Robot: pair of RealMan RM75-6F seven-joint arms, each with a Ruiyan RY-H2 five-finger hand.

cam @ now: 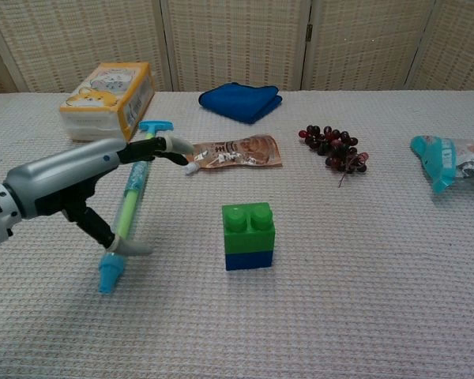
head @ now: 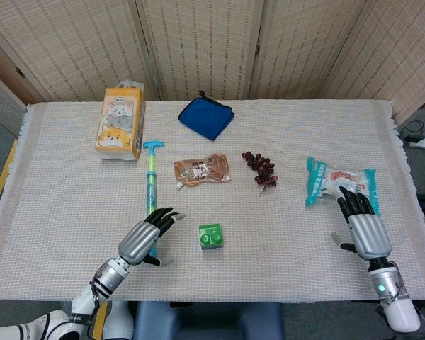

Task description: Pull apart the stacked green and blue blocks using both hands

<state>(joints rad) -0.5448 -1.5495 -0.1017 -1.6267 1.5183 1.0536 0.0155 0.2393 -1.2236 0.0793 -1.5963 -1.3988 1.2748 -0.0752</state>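
Woven beige cloth (head: 283,234) spread over the whole tabletop, hanging past the left and right edges; behind the far edge, folding screen panels (head: 198,42) of pale ribbed weave in wooden frames. Near the front edge, about midway along it: green block (cam: 249,228) stacked on blue block (cam: 249,260), upright, studs up, untouched. Just left of the stack, left hand (head: 143,239) raised above the cloth, fingers spread and holding nothing, hovering over the lower end of a green-and-teal water syringe toy (cam: 139,180) lying lengthwise toward the far edge. Near the right edge, toward the front: right hand (head: 365,228) flat, fingers straight and apart, empty, fingertips just short of a teal snack packet (head: 340,183). Toward the far left corner, an orange tissue box (head: 120,127) with cat pictures. At the far edge, middle, a folded blue cloth (head: 206,117). In mid-table, a brown pouch (head: 202,171) and a bunch of dark grapes (head: 261,168).
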